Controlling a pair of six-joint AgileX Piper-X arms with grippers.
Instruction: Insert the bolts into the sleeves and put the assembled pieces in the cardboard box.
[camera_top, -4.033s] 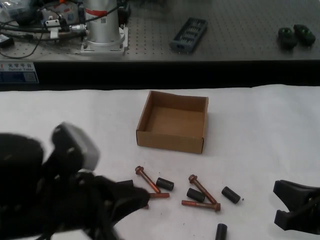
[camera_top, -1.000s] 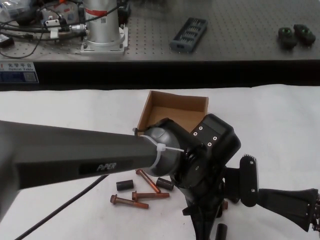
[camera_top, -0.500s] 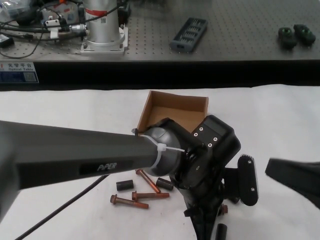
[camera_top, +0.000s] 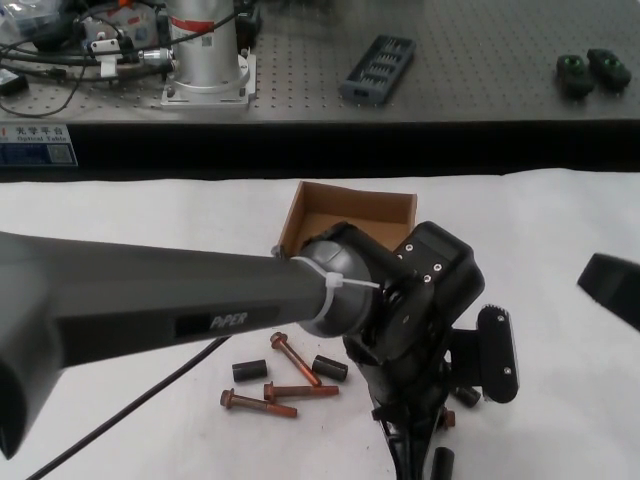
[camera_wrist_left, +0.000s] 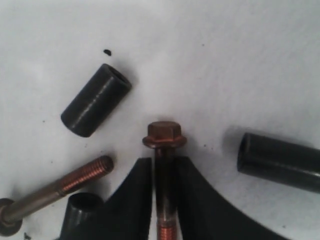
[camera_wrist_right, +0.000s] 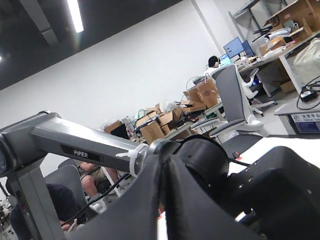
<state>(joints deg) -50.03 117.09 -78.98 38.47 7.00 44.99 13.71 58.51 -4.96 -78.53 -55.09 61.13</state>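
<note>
My left gripper (camera_wrist_left: 164, 165) is partly open around the shank of a copper bolt (camera_wrist_left: 164, 136), whose hex head sticks out past the fingertips, close over the white sheet. Around it lie a black sleeve (camera_wrist_left: 95, 100), a second sleeve (camera_wrist_left: 280, 161), a third sleeve (camera_wrist_left: 82, 210) and another bolt (camera_wrist_left: 60, 186). In the high view the left arm (camera_top: 420, 300) reaches across to just in front of the cardboard box (camera_top: 350, 212). My right gripper (camera_wrist_right: 164, 200) is raised, fingers together and holding nothing; its dark tip (camera_top: 612, 285) is at the right edge.
Three loose bolts (camera_top: 297, 390) and two sleeves (camera_top: 329, 367) lie left of the left wrist; one more sleeve (camera_top: 442, 464) is near the front edge. A metal post (camera_top: 205, 45) and a black tray (camera_top: 377, 66) stand on the perforated bench behind.
The right gripper has risen and drawn away to the right edge. The left arm, which swung over the bolts earlier, has shifted only slightly and stays low over them.
</note>
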